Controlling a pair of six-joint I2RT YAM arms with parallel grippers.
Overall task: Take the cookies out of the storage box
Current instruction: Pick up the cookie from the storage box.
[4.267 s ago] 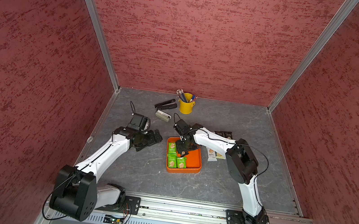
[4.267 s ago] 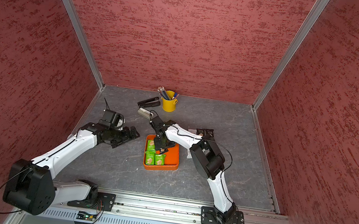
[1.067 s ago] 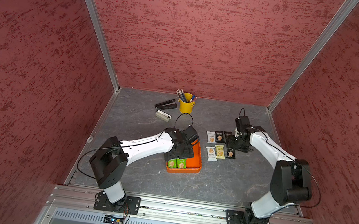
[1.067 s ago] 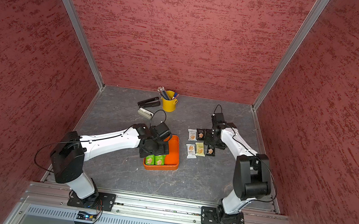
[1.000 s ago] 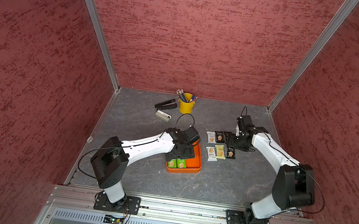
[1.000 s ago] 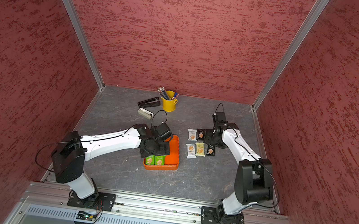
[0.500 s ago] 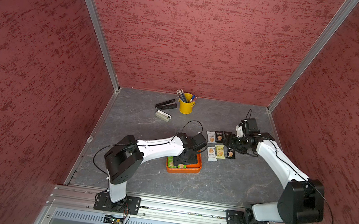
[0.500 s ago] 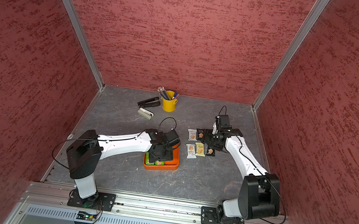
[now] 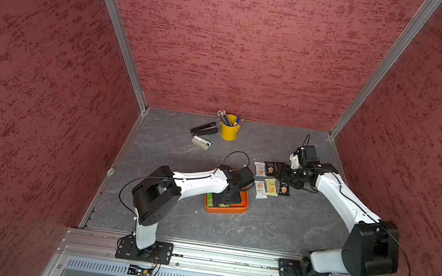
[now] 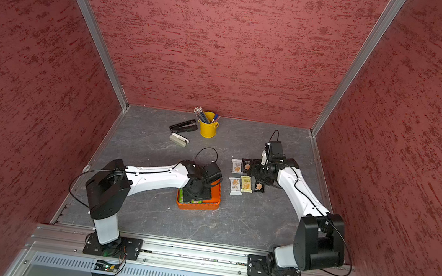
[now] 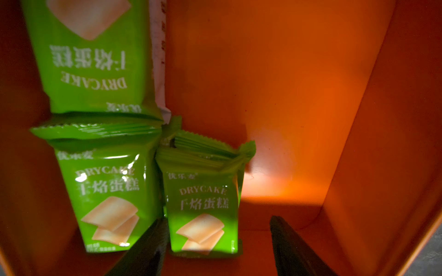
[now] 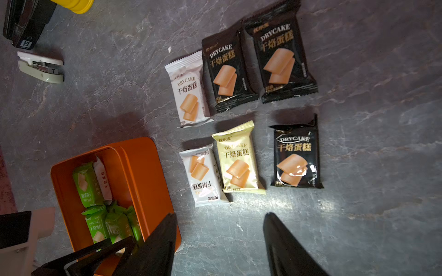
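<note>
The job is partway through: six cookies (image 12: 239, 162) lie in two rows on the table (image 12: 358, 215), in the centre and upper right of the right wrist view and just right of the box (image 9: 224, 210) in a top view. At least three green ones and a white packet (image 11: 157, 59) lie in the box, which sits at lower centre in both top views. The step in hand looks like the next pick. The left gripper (image 11: 217, 218) is down inside the box, its jaws apart and straddling the green packet (image 11: 203, 210) at lower centre of the left wrist view. One finger (image 11: 153, 243) touches or nearly touches the packet's edge. The other stands clear of it with orange floor showing between, so I judge nothing is gripped yet. A second green one (image 11: 107, 196) lies touching it on the left of that frame, and a third sits above. The right gripper (image 12: 220, 215) hovers over bare table at the bottom of its view, jaws apart and empty, near the laid-out rows. The next move, as I read it, calls for closing on that one packet without pinching its neighbour. It must then be lifted clear of the low wall and carried to free space beside the rows. The glossy wrapper may slip, so the grip should take the body, not the crimped end.
</note>
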